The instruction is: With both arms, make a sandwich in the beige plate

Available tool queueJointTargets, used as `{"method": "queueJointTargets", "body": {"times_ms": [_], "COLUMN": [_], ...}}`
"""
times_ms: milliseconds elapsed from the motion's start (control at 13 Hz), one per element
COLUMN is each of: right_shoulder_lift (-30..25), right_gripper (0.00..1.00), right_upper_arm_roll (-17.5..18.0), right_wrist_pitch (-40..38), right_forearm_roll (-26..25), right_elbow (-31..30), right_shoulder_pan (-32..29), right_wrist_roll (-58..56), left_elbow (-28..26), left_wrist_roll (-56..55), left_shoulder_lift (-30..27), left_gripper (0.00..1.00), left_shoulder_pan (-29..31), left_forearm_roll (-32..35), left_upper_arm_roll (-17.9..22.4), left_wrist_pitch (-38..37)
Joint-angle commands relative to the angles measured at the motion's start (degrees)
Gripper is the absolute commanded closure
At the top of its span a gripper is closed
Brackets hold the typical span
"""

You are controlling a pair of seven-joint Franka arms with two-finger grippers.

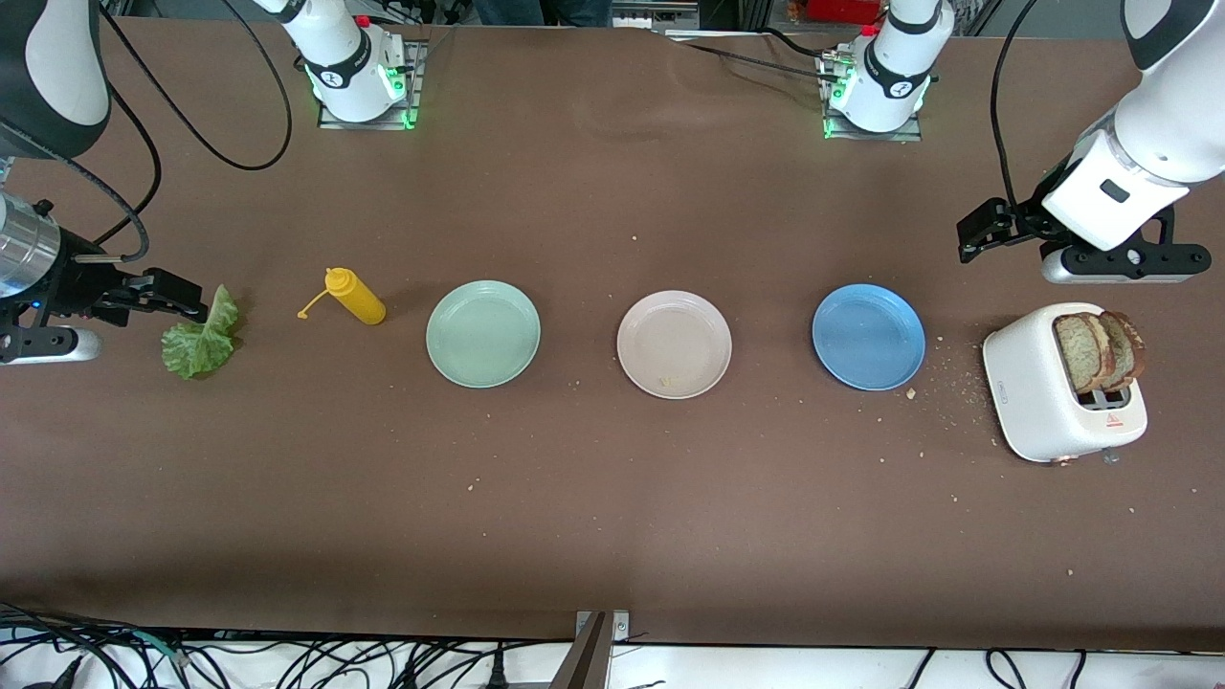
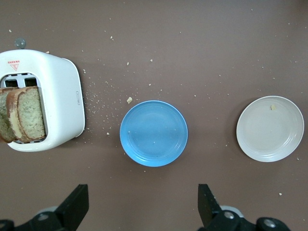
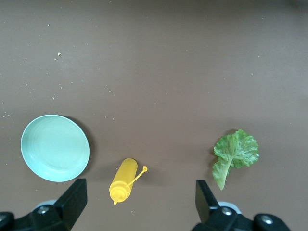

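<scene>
Toaster point(image 1: 1048, 402) holds bread point(image 1: 1101, 349) | beige plate point(image 1: 674, 344) bare (crumbs) | left pincer point(image 2: 142, 204), right pincer point(image 3: 139, 202) wide open, empty
</scene>
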Motion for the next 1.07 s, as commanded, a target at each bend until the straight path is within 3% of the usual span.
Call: {"method": "queueJointTargets", "body": {"times_ms": [0,997], "right_shoulder_lift": [-0.6,-0.6], "right_gripper": [0.0,0.0], "right_upper_arm_roll": [0.0,0.0], "right_wrist_pitch": [-0.1,0.0], "right_forearm_roll": [-0.2,-0.2], "right_elbow": [-0.4,-0.7], "right_shoulder_pan": [0.0,0.0], "right_wrist_roll": [-0.2,0.0], "left_elbow": [1.8,1.7], "left_wrist_roll": [0.8,0.6], "left_shoulder_lift": [0.6,0.7], "left_gripper": [0.0,0.0], "left_shoulder_pan": [0.1,0.5], "left_forearm_roll": [1.3,0.6], "left_upper_arm_roll": [-0.2,-0.1], "left_wrist_pitch": [-1.3,-1.3]}}
